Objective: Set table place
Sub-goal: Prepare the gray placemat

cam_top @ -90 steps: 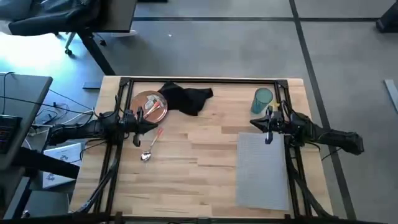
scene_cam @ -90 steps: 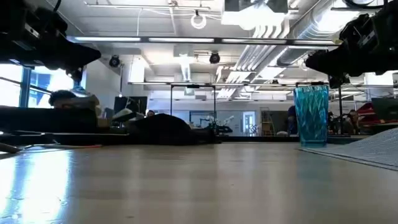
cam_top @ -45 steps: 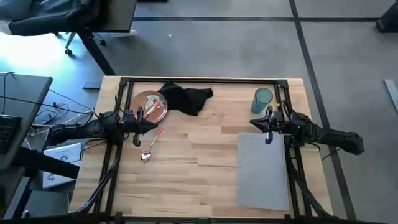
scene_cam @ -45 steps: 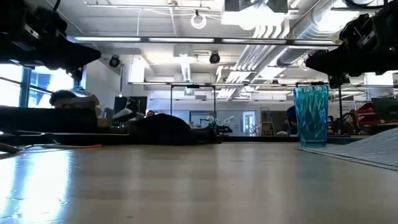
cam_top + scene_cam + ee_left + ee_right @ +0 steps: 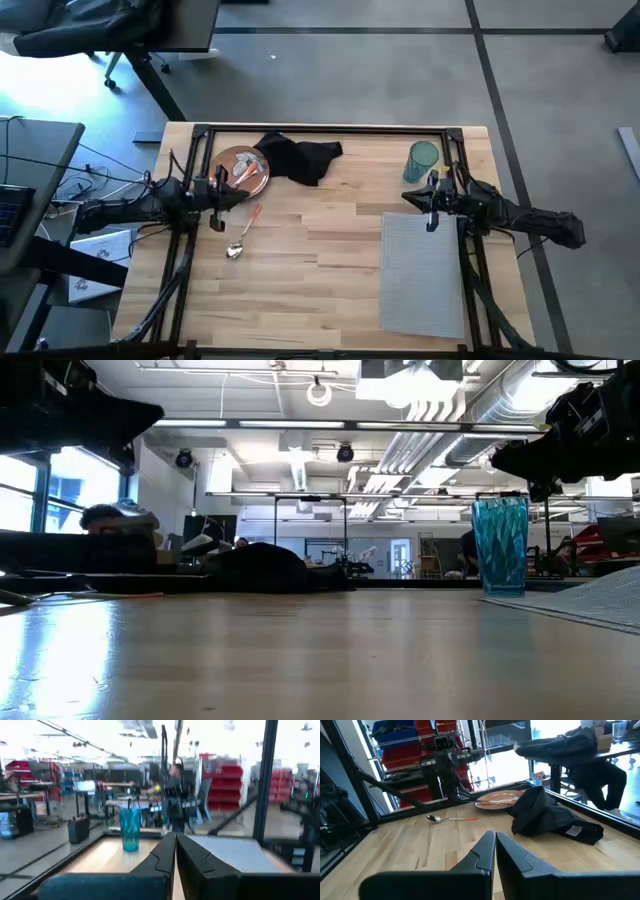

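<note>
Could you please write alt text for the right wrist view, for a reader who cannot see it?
The right pincer, shut, points across a wooden table toward a crumpled black napkin. Beyond it sit an orange plate and an orange-handled spoon, with the other arm behind them.

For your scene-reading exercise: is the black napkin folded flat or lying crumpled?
Crumpled. The black napkin lies bunched in uneven folds beside the plate.

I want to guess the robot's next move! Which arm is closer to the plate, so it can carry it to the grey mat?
Probably the left. The left gripper hangs right beside the plate, fingers shut. The right gripper waits across the table by the tumbler and placemat.
</note>
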Available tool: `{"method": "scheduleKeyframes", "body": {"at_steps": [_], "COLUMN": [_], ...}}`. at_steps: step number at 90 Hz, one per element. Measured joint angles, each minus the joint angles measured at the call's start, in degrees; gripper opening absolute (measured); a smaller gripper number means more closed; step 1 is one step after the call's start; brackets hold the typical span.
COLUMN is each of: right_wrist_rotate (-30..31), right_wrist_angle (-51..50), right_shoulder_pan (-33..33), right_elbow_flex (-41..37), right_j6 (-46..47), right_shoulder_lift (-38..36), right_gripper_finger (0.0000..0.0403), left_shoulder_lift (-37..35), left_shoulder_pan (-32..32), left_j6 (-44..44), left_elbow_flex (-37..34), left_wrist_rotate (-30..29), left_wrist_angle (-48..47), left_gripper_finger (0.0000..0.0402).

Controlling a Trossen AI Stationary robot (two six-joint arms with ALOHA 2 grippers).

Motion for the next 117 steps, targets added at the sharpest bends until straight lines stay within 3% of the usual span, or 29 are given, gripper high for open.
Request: {"method": "scheduleKeyframes", "body": {"at_steps": [10, 22, 58, 86, 117], "right_wrist_rotate": [0.0, 0.0, 0.0, 0.0, 0.0], "right_wrist_angle": [0.0, 0.0, 0.0, 0.0, 0.0], "right_shoulder_pan": [0.0, 0.0, 0.0, 0.0, 0.0], "right_elbow_flex": [0.0, 0.0, 0.0, 0.0, 0.0], "right_j6": [-0.1, 0.0, -0.1, 0.0, 0.1], "right_shoulder_lift": [0.0, 0.0, 0.0, 0.0, 0.0], "right_gripper_finger": [0.0, 0.0, 0.0, 0.0, 0.0], "left_shoulder_lift": [6.0, 18.5, 67.9, 98.7, 122.0], "left_shoulder_pan": [-0.9, -2.9, -10.2, -11.3, -11.3], "left_j6": [0.0, 0.1, 1.0, 3.1, 7.1], "left_elbow_flex": [1.4, 6.6, 32.7, 55.7, 77.5], "left_wrist_rotate": [-1.3, -5.2, -7.8, -6.3, 1.3], "left_wrist_angle": [1.4, 1.7, 8.3, 8.9, 8.9], "left_gripper_finger": [0.0, 0.0, 0.0, 0.0, 0.0]}}
